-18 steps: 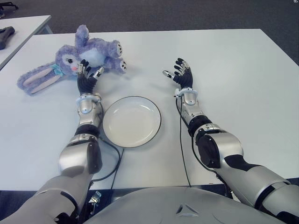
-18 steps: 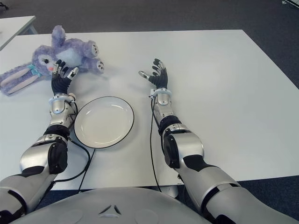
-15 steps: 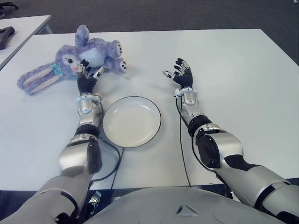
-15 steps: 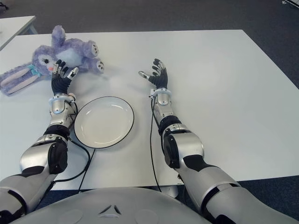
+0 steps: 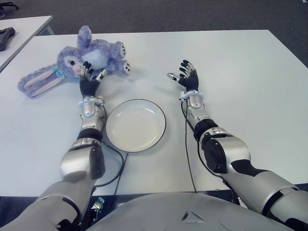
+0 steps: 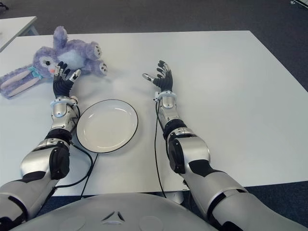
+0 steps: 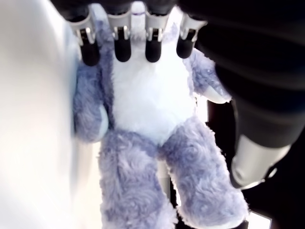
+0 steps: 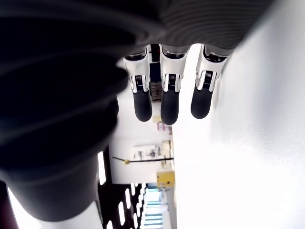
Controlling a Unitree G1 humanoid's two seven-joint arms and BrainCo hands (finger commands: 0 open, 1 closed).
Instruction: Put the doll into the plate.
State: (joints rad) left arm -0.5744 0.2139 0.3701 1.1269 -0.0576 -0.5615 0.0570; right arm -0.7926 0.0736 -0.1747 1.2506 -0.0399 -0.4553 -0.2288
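Observation:
A purple plush bunny doll (image 5: 91,57) with long ears lies on its side at the far left of the white table (image 5: 240,72). My left hand (image 5: 90,77) stands just in front of its belly, fingers spread and holding nothing; the left wrist view shows the doll (image 7: 152,133) right beyond the fingertips (image 7: 121,50). A white plate (image 5: 135,125) with a dark rim sits empty near the table's front, between my two forearms. My right hand (image 5: 185,77) is raised to the right of the plate, fingers spread, with nothing in it.
A second table (image 5: 19,29) stands beyond the far left corner with a dark object (image 5: 6,36) on it. Cables (image 5: 186,154) run along both forearms to the front edge.

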